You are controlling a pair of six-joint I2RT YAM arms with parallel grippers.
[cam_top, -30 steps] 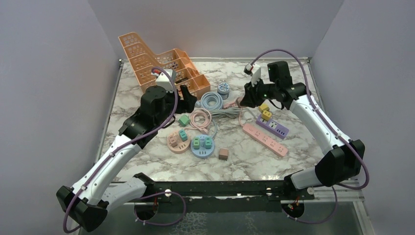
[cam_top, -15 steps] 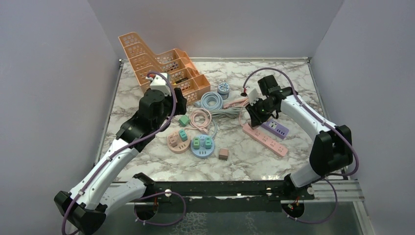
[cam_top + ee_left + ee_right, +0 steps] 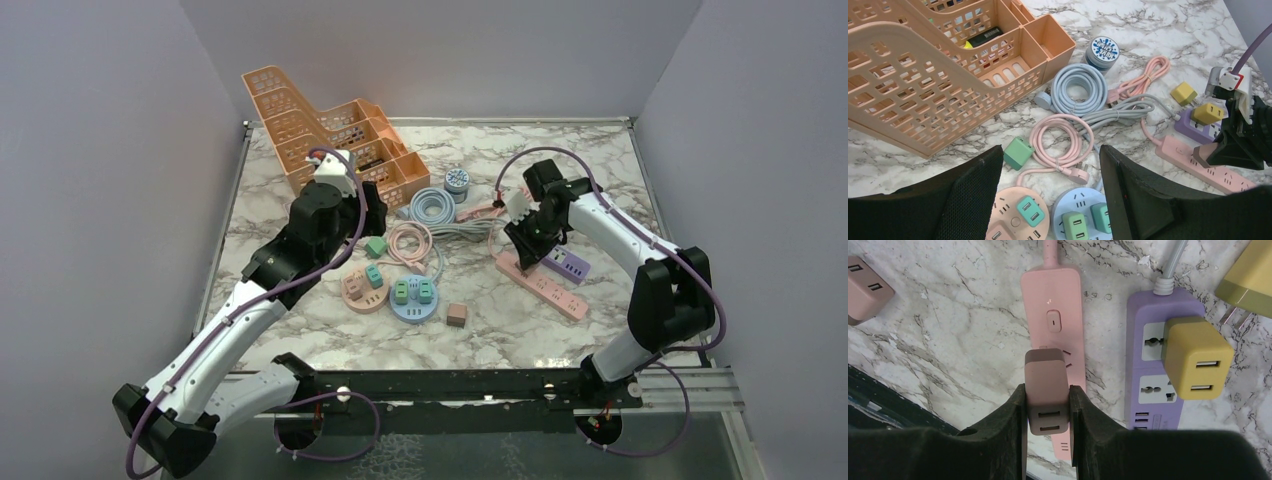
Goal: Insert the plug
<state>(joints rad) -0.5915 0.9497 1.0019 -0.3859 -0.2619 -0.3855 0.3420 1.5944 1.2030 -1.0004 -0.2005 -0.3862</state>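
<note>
Grip and alignment at the insertion step. The right gripper (image 3: 1047, 397) is closed firmly on the brown plug (image 3: 1046, 371), which is held over the pink power strip (image 3: 1052, 315), at the socket just below its switch. Whether the prongs are already touching the slots cannot be told, since they are hidden under the plug body. The prongs are best squared to the slots and pressed straight down, without tilt. Just beside lies the purple strip (image 3: 1148, 302), with a yellow adapter (image 3: 1198, 357) seated. The left gripper (image 3: 1050, 165) is held partly open and empty, well apart.

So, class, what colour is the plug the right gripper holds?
Dusty brown-pink plug; right wrist view.
</note>
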